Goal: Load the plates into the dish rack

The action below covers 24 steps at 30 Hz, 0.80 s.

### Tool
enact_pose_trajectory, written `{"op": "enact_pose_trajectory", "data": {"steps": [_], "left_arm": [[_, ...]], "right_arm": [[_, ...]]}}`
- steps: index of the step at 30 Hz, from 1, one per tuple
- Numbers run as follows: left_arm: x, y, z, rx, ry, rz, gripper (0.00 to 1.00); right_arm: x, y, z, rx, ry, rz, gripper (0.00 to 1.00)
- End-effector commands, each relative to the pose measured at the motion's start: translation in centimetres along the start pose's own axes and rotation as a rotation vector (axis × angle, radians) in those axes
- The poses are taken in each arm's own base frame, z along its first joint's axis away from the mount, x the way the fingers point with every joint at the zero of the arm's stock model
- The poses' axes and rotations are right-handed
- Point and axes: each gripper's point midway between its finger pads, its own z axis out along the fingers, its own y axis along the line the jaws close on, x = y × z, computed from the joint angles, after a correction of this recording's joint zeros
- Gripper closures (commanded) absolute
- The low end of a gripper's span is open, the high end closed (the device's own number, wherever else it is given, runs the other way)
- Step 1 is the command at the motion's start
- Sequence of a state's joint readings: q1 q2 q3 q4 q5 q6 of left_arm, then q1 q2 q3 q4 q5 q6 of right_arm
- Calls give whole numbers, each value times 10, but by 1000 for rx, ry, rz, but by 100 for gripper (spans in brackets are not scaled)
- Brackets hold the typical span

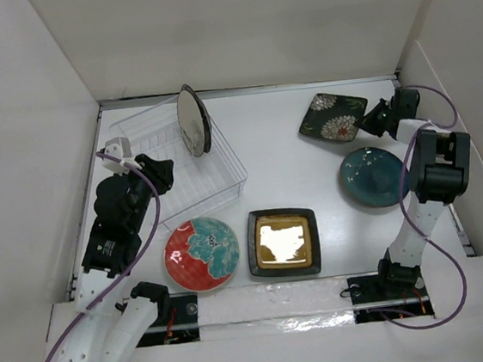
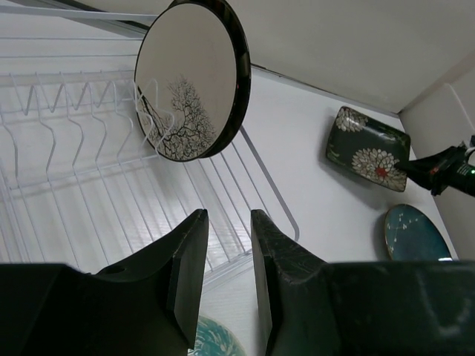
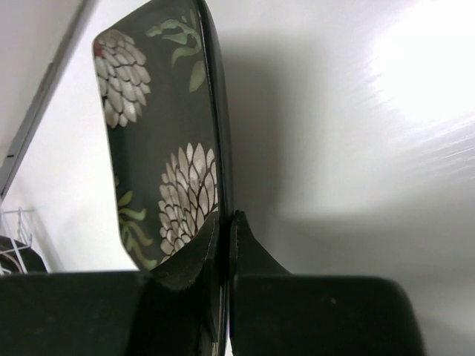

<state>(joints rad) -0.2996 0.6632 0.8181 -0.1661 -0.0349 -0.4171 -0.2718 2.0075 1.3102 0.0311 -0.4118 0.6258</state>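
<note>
The right end effector (image 1: 379,119) is closed on the near right edge of the square dark floral plate (image 1: 332,117). In the right wrist view its two fingers (image 3: 189,256) stand almost together, and the thin rim of this plate (image 3: 156,148) is pinched between them. One finger lies on the side with the white flowers and the other on the underside. The plate is at the far right of the surface (image 1: 275,169), well apart from the dish rack (image 1: 232,160). I cannot tell if it lies flat or if the gripped edge is raised a little.

The left end effector (image 1: 161,170) is about a quarter open and holds nothing. In the left wrist view there is a clear gap between its fingers (image 2: 185,267), and through this gap the wire floor of the dish rack (image 2: 44,141) is seen. It hangs over the near part of the rack and touches no plate.

One plate is in the rack: the cream plate with branch pattern (image 1: 192,120) stands on its edge at the far right corner, leaning a little. Its dark rim and black branches are plain in the left wrist view (image 2: 185,81).

The other plates lie flat on the surface. The teal plate (image 1: 372,177) is near the right arm, just in front of the floral one. The red plate with teal flowers (image 1: 201,253) lies just in front of the rack, and the square black-gold plate (image 1: 283,242) is beside it on the right.
</note>
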Motion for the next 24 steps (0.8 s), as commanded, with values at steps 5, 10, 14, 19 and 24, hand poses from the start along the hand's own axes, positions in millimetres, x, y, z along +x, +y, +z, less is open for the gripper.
{"op": "enact_pose_trajectory", "data": {"steps": [5,10,14,19,24], "left_arm": [[-12,4,5,-15,-42,5,73],[-14,7,8,-26,-48,-2,73],[-19,5,8,-18,-63,-4,74],[-19,6,9,-25,-66,-6,75],[-25,5,3,-21,-96,-16,75]], "right_arm": [[-60,244,-123,-440,-364,-307,100],[-31,335,-174,-471,-476,-407,100],[-6,401,-220,-573,-548,-411,100],[29,467,-248,-620,-597,-441,100],[71,530,-264,-701,-611,-437,100]]}}
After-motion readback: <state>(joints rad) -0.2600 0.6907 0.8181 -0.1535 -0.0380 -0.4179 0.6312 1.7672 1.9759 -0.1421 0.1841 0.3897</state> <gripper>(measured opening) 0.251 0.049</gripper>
